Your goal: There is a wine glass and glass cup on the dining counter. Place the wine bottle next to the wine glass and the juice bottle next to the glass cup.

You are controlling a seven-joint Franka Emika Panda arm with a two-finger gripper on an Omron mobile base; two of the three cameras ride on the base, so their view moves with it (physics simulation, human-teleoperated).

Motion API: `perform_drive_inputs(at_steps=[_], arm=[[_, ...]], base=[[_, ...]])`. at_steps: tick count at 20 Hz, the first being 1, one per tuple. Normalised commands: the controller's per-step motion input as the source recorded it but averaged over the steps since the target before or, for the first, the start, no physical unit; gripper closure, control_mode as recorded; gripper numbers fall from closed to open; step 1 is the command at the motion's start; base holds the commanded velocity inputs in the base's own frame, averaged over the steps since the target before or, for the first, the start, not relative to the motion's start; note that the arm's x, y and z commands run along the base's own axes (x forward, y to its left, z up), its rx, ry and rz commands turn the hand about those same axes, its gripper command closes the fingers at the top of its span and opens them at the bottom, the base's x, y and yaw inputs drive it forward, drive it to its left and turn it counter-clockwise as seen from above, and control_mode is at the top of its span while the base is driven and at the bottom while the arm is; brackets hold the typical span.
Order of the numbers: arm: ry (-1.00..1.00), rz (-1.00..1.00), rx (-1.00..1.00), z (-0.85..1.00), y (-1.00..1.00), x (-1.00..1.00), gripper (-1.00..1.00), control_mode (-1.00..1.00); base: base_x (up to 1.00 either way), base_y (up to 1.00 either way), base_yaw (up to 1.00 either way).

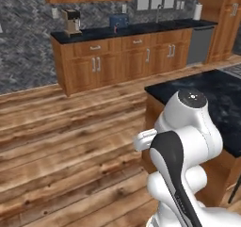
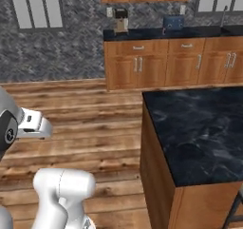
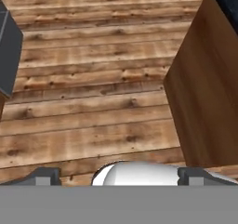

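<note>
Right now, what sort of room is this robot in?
A home kitchen, apparently: a wall counter with wooden cabinets, a coffee machine on it, a dishwasher, and the black-topped dining counter on wooden flooring.

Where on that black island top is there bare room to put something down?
The dining counter has bare black marble across its near corner, from the left wooden side to the front edge, in the right base view. The wall counter is more crowded: a coffee machine and a blue toaster stand there, with a bare strip between them.
</note>
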Motion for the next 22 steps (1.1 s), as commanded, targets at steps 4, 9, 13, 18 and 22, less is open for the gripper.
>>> perform_drive_inputs(at_steps=[4, 9, 13, 18, 22], arm=[[0.00, 0.00, 0.00, 0.00, 0.00, 0.00, -1.00, 1.00], [0.00, 0.00, 0.00, 0.00, 0.00, 0.00, -1.00, 1.00], [0.00, 0.00, 0.00, 0.00, 0.00, 0.00, -1.00, 1.00], [0.00, 0.00, 0.00, 0.00, 0.00, 0.00, -1.00, 1.00], [0.00, 0.00, 0.00, 0.00, 0.00, 0.00, -1.00, 1.00]], base=[[0.93, 0.31, -0.17], [0.94, 0.29, -0.15], [0.94, 0.28, -0.14], [0.94, 0.28, -0.13], [0.94, 0.26, -0.12]])
